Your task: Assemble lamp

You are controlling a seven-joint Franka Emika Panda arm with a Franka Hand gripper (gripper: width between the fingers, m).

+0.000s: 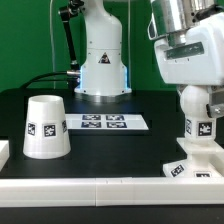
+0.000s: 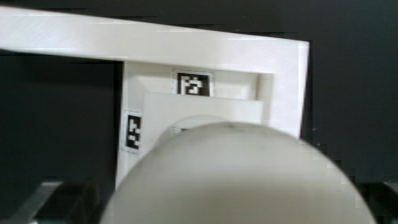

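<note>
Two fingers (image 2: 54, 203) sit spread on either side of the bulb (image 1: 199, 118) and appear to be releasing its round head, though the blurred wrist view leaves the contact itself unclear. That head fills much of the wrist view, with the tagged base (image 2: 240, 100) behind it. In the exterior view the arm (image 1: 185, 40) occupies the upper right of the frame, its wrist pointing straight down over the bulb. The bulb stands upright on the flat base at lower right. The shade (image 1: 45, 127) stands wider end down on the black bench (image 1: 100, 150) at the exterior view's left, well apart. The marker board (image 1: 103, 122) lies between them, farther back.
</note>
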